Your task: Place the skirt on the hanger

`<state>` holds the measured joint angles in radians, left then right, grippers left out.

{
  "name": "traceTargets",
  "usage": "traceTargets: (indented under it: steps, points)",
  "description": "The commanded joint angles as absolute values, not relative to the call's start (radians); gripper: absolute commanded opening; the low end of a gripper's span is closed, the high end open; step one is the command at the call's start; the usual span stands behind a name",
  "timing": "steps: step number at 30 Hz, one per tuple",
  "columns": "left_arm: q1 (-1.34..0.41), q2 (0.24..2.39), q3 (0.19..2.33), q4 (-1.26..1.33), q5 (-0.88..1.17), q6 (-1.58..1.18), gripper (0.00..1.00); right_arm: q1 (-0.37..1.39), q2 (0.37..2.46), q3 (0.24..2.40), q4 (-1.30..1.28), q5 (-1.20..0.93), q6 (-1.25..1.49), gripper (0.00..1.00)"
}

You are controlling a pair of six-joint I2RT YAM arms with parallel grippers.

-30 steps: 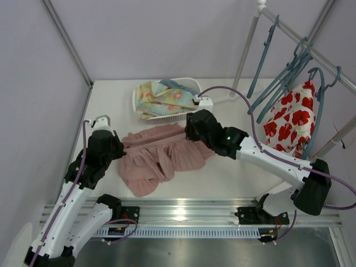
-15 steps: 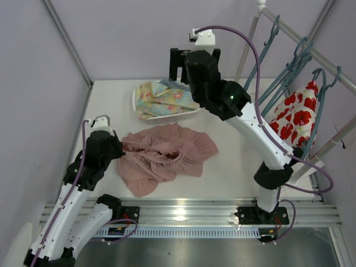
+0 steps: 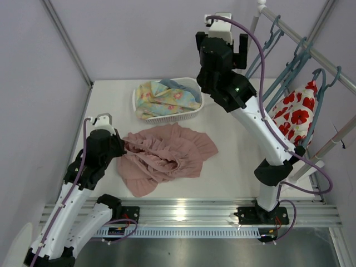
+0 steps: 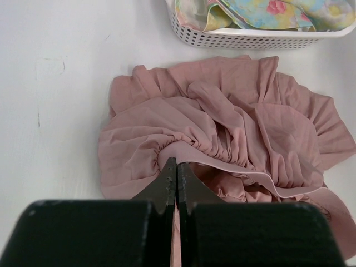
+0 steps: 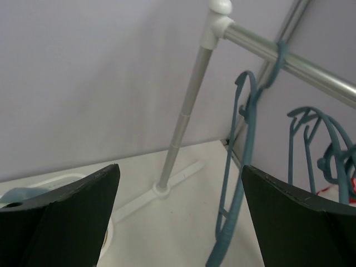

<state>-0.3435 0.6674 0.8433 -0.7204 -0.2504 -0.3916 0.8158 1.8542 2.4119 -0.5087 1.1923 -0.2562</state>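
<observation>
The left arm (image 3: 67,203) and right arm (image 3: 261,130) share one build: glossy white links joined by bulky black joint housings, with a purple cable (image 3: 84,139) trailing along each. A small green light (image 3: 236,89) glows on the right arm's black housing, and a white bracket (image 3: 218,18) caps its wrist. The left gripper (image 4: 177,168) has matte black fingers tapering to thin wedges. The right gripper (image 5: 179,172) shows broad black slabs with slanted edges.
</observation>
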Motion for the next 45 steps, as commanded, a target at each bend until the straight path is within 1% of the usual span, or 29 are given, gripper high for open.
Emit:
traceTargets:
  steps: [1, 3, 4, 5, 7, 9, 11, 15, 19, 22, 23, 25, 26, 31, 32, 36, 38, 42, 45]
  points:
    - [-0.334, 0.661, 0.842, -0.680, -0.227, -0.370, 0.00, 0.763, 1.786, 2.418, -0.630, 1.206, -0.176, 0.99]
    - [-0.334, 0.652, 0.844, -0.687, -0.232, -0.368, 0.00, 0.726, 1.779, 2.433, -0.733, 1.102, -0.059, 0.99]
    - [-0.334, 0.650, 0.844, -0.695, -0.233, -0.370, 0.00, 0.700, 1.776, 2.434, -0.823, 1.054, 0.050, 0.99]
    - [-0.334, 0.640, 0.842, -0.702, -0.236, -0.370, 0.00, 0.648, 1.770, 2.434, -0.860, 0.967, 0.099, 0.99]
    - [-0.334, 0.624, 0.833, -0.707, -0.262, -0.376, 0.00, 0.592, 1.764, 2.421, -0.937, 0.879, 0.211, 0.98]
    - [-0.334, 0.608, 0.827, -0.700, -0.264, -0.374, 0.00, 0.540, 1.752, 2.393, -0.950, 0.809, 0.241, 0.96]
    - [-0.334, 0.606, 0.830, -0.703, -0.267, -0.373, 0.00, 0.531, 1.743, 2.350, -0.936, 0.814, 0.244, 0.96]
    - [-0.334, 0.621, 0.834, -0.698, -0.272, -0.362, 0.00, 0.511, 1.749, 2.341, -0.934, 0.836, 0.256, 0.95]
    - [-0.334, 0.634, 0.836, -0.693, -0.267, -0.356, 0.00, 0.479, 1.746, 2.300, -0.908, 0.838, 0.268, 0.89]
    - [-0.334, 0.632, 0.838, -0.693, -0.265, -0.350, 0.00, 0.460, 1.743, 2.254, -0.882, 0.839, 0.265, 0.76]
    - [-0.334, 0.627, 0.838, -0.693, -0.267, -0.350, 0.00, 0.456, 1.743, 2.246, -0.877, 0.851, 0.264, 0.69]
    - [-0.334, 0.626, 0.836, -0.695, -0.268, -0.348, 0.00, 0.457, 1.747, 2.241, -0.867, 0.861, 0.250, 0.64]
    - [-0.334, 0.624, 0.836, -0.695, -0.270, -0.347, 0.00, 0.457, 1.749, 2.243, -0.864, 0.871, 0.247, 0.60]
    - [-0.334, 0.621, 0.836, -0.692, -0.268, -0.351, 0.00, 0.457, 1.744, 2.250, -0.859, 0.893, 0.219, 0.52]
    - [-0.334, 0.621, 0.839, -0.692, -0.268, -0.353, 0.00, 0.457, 1.738, 2.250, -0.859, 0.893, 0.216, 0.49]
    - [-0.334, 0.618, 0.831, -0.692, -0.265, -0.351, 0.00, 0.459, 1.724, 2.250, -0.857, 0.893, 0.199, 0.43]
    - [-0.334, 0.617, 0.831, -0.692, -0.265, -0.353, 0.00, 0.459, 1.723, 2.250, -0.859, 0.893, 0.187, 0.36]
    - [-0.334, 0.611, 0.828, -0.695, -0.267, -0.351, 0.00, 0.462, 1.724, 2.250, -0.862, 0.911, 0.176, 0.34]
    - [-0.334, 0.606, 0.824, -0.695, -0.270, -0.351, 0.00, 0.462, 1.723, 2.249, -0.862, 0.911, 0.178, 0.28]
